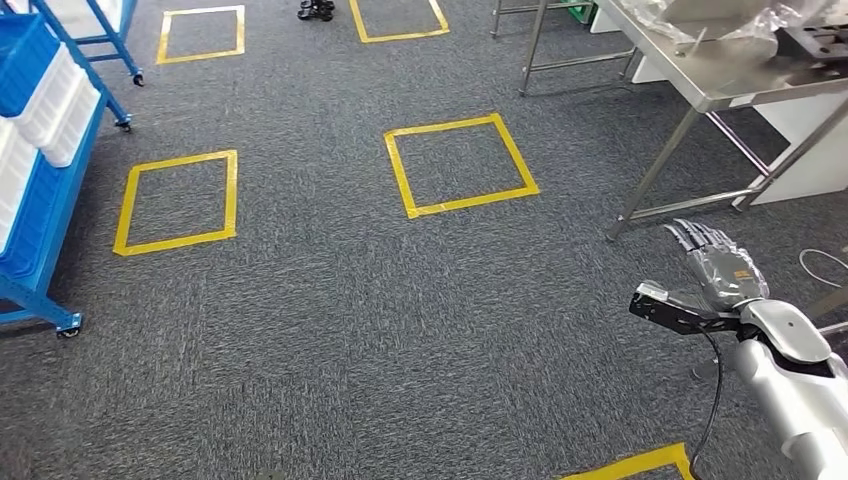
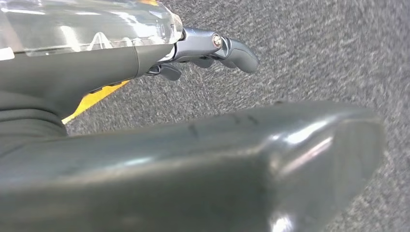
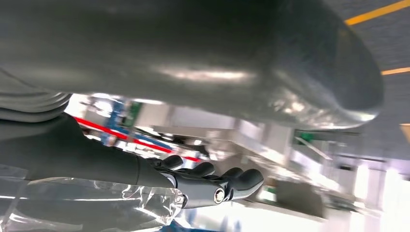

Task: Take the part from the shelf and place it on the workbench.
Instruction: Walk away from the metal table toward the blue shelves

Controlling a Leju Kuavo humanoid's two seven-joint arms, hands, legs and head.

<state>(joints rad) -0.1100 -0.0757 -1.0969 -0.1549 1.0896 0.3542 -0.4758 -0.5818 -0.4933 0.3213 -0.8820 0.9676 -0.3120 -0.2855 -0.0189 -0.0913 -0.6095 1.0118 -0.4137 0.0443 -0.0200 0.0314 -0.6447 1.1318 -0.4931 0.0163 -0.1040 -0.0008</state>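
Blue shelf point(image 1: 40, 150) on castors stands at the left edge of the head view, holding white and blue bins; which bin holds the part cannot be told. Steel table point(image 1: 720, 75) fills the upper right, with crumpled clear plastic point(image 1: 740, 15) on top and its legs reaching the floor. Grey carpet point(image 1: 330, 330) spreads between them, marked with yellow tape squares point(image 1: 460, 165), leaving broad open floor from shelf to table. Right hand point(image 1: 715, 265) hangs at lower right near a table leg, fingers point(image 3: 212, 176) straight, holding nothing. Left hand point(image 2: 203, 53) hangs over carpet, fingers point(image 2: 239, 53) extended, empty.
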